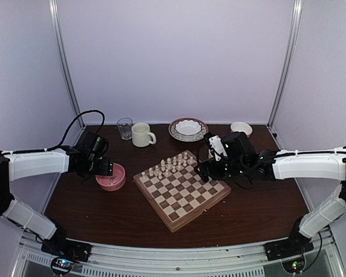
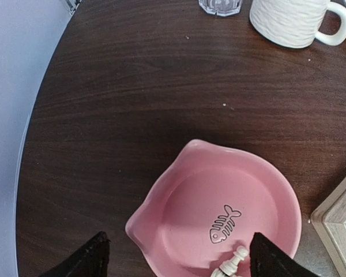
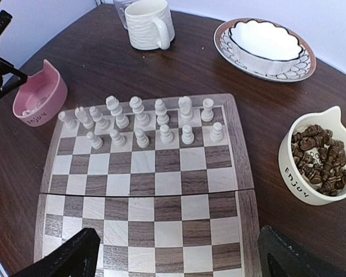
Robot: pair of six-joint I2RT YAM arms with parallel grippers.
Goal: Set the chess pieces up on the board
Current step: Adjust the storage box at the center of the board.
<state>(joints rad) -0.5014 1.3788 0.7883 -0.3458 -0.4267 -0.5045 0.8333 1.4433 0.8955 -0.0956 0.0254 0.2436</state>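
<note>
The board point(image 1: 181, 190) lies at the table's middle, turned at an angle. Cream chess pieces point(image 3: 139, 121) stand in two rows along its far side: a full back row and several pawns in front. More cream pieces point(image 2: 232, 264) lie in a pink bowl point(image 2: 219, 208) with a fish-bone print, left of the board point(image 1: 111, 176). My left gripper point(image 2: 181, 266) is open and empty, its jaws straddling the bowl just above it. My right gripper point(image 3: 181, 266) is open and empty above the board's near rows, close to its right edge point(image 1: 205, 170).
A cream bowl point(image 3: 316, 157) of dark brown pieces sits right of the board. A white mug point(image 1: 142, 135), a glass point(image 1: 125, 128) and a patterned plate point(image 1: 188, 129) holding a white scalloped bowl stand along the back. Pale walls enclose the table.
</note>
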